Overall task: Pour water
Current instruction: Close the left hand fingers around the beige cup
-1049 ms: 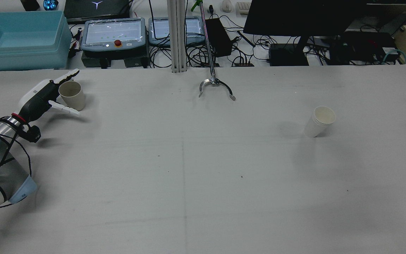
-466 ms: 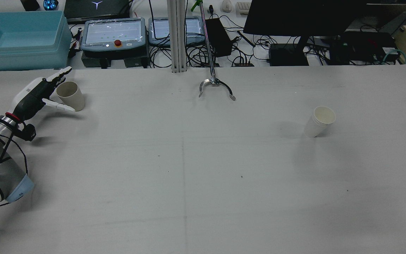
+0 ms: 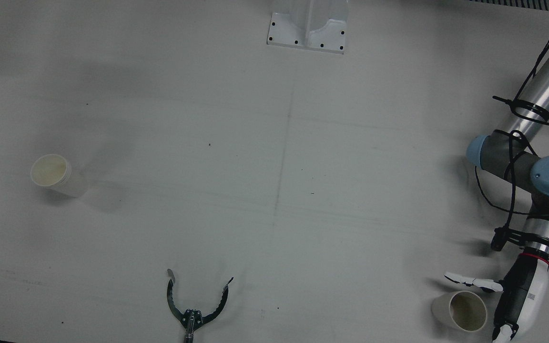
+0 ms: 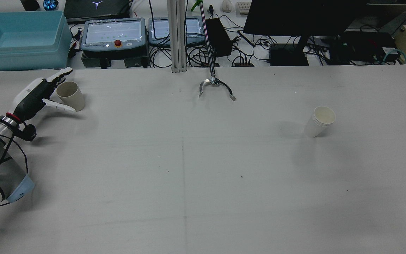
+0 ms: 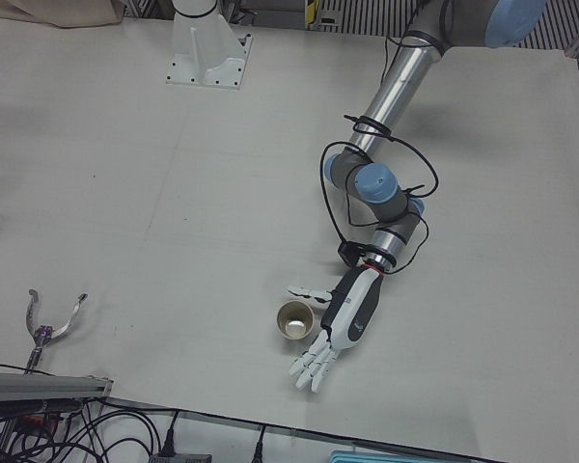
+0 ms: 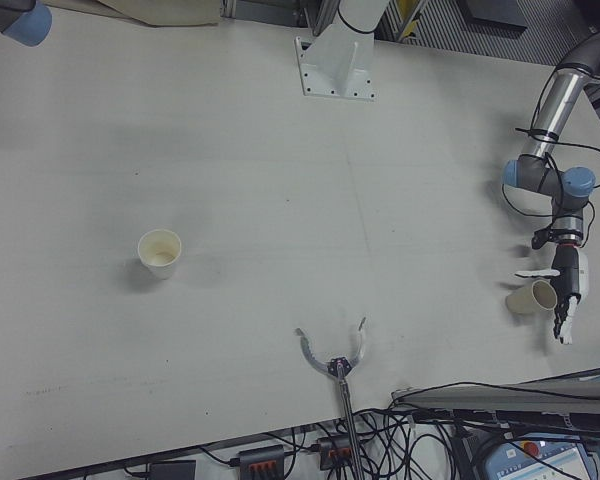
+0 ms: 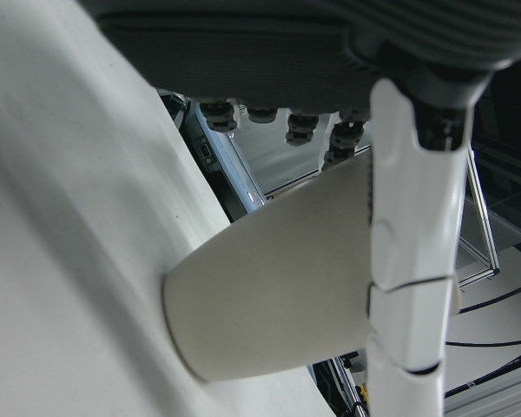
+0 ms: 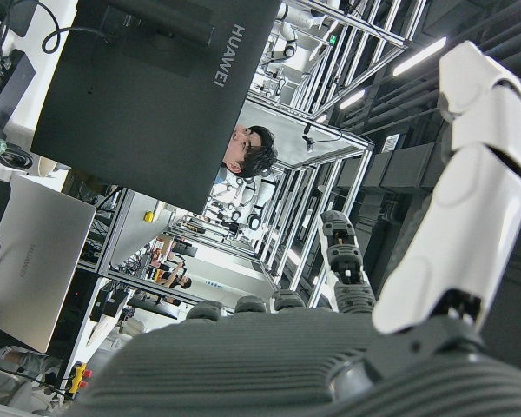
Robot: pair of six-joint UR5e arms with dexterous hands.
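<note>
Standing upright near the table's far left corner in the rear view, the beige cup [image 4: 71, 96] sits between the spread fingers of the left hand [image 4: 35, 95] — thumb on the near side, the other fingers [image 4: 59, 75] reaching past the far side of the rim. From the left-front view the hand [image 5: 347, 313] lies just beside the cup [image 5: 294, 320], its fingers straight and apart, and no finger clearly presses the wall. In the left hand view one white finger crosses in front of the cup, but whether it touches cannot be told, so the hand reads as open and holding nothing.

Well apart from all this, on the other half of the table [image 4: 203, 169], the white paper cup [image 4: 319, 121] stands alone (upright, its mouth open to the camera); the front view shows it [image 3: 55, 175] with nothing near it.

A metal claw tool [image 4: 216, 87] on a long rod rests on the far middle of the table.

The right hand [image 8: 347, 347] appears only in its own camera — fingers up against the room beyond, gripping nothing, how wide they spread I cannot tell.
</note>
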